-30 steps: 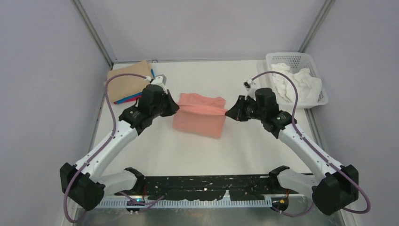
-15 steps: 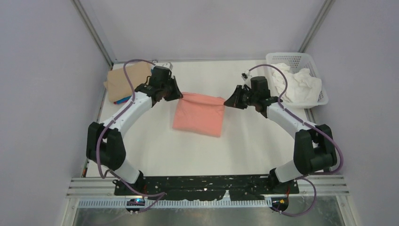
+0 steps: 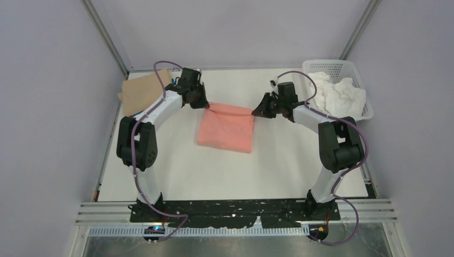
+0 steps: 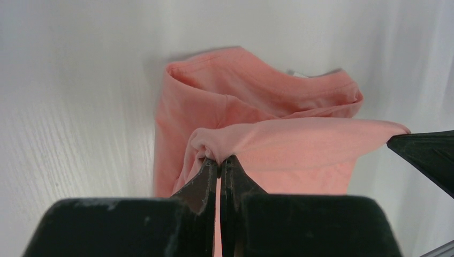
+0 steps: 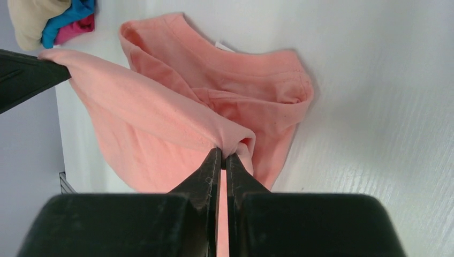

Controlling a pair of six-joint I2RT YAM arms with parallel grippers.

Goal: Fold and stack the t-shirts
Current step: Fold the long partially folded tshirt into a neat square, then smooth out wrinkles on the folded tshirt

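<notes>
The salmon-pink t-shirt (image 3: 226, 128) lies partly folded at mid-table. My left gripper (image 3: 206, 105) is shut on its far left corner and my right gripper (image 3: 255, 112) is shut on its far right corner. The pinched edge is stretched taut between them above the rest of the shirt, as the left wrist view (image 4: 278, 139) and the right wrist view (image 5: 160, 107) show. The collar end lies on the table below. A stack with a tan t-shirt (image 3: 140, 89) on top sits at the far left; blue (image 5: 69, 16) and magenta (image 5: 75, 29) shirts peek from under it.
A white lattice basket (image 3: 362, 84) holding crumpled white cloth (image 3: 337, 95) stands at the far right corner. Grey walls close in the left, right and back sides of the white table (image 3: 214, 171).
Both grippers have carried the shirt's pinched edge away from the arm bases toward the back of the table, drawing the fold further over the shirt. Both arms are now stretched out far.
</notes>
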